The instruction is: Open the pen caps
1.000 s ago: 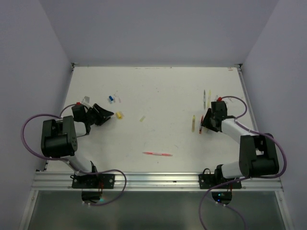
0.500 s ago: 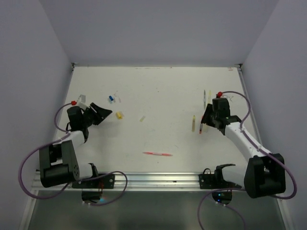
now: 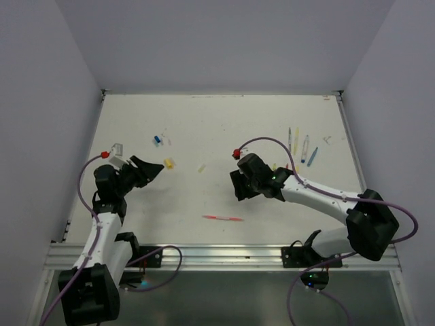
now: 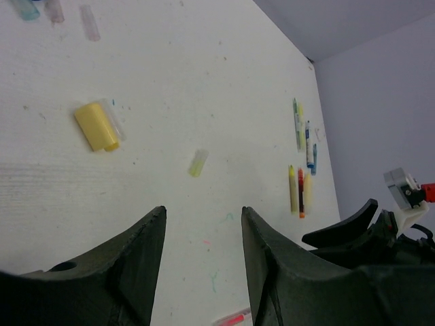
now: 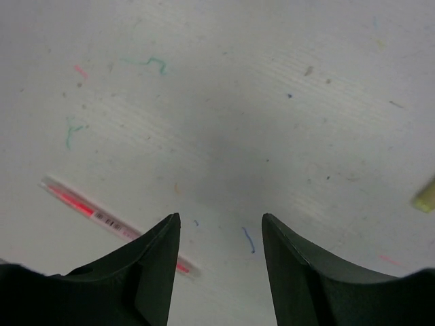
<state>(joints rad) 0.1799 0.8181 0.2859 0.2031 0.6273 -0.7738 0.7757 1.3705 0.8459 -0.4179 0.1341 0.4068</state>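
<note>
White tabletop point(image 3: 217, 129). Right end effector point(image 5: 219, 217) released, close to pink pen point(image 3: 223, 218); left end effector point(image 4: 203, 210) released, empty. Risk: thin flat pen skids when pinched.

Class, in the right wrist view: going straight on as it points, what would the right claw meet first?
Probably the bare table: the open right claw points down at it, nothing between its fingers. The red pen runs by one fingertip, which might touch it; depth is unclear.
</note>
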